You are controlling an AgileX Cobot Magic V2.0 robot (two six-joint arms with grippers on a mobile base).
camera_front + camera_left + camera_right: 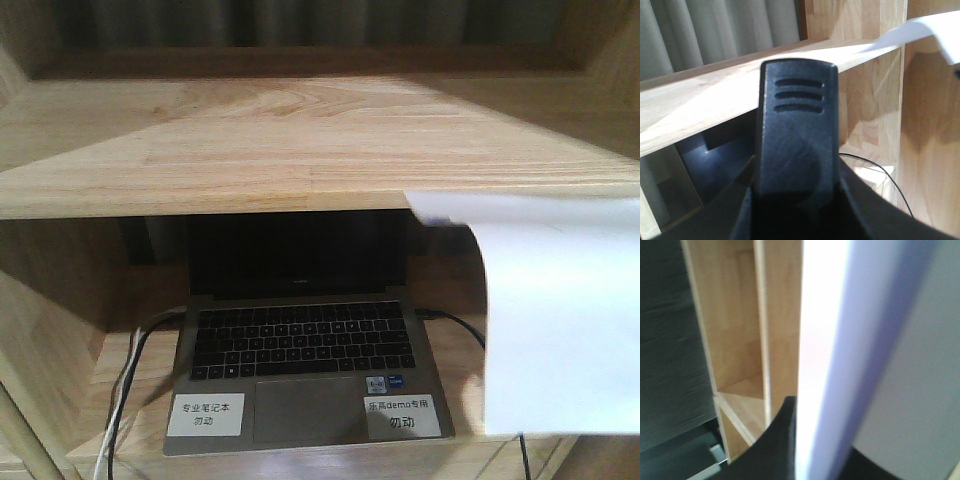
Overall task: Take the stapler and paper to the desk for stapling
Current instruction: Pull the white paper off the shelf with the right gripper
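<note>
In the left wrist view, the black stapler [797, 130] stands up between the dark fingers [740, 215] of my left gripper [797, 205], which is shut on it. Three grooves show near the stapler's top end. The white paper [880, 340] runs lengthwise between the dark fingers [775, 445] of my right gripper [825, 455], which is shut on it. Seen from the front, the paper [560, 320] hangs curled at the right, in front of the shelf edge. Its corner [920, 32] also shows at the left wrist view's upper right. Neither gripper shows in the front view. The desk is out of view.
A wooden shelf unit [300, 150] fills the front view. An open laptop [300, 340] with two white labels sits in the compartment under its board. Cables [125, 380] trail off the laptop's left side. Grey curtains [690, 35] hang behind the shelf.
</note>
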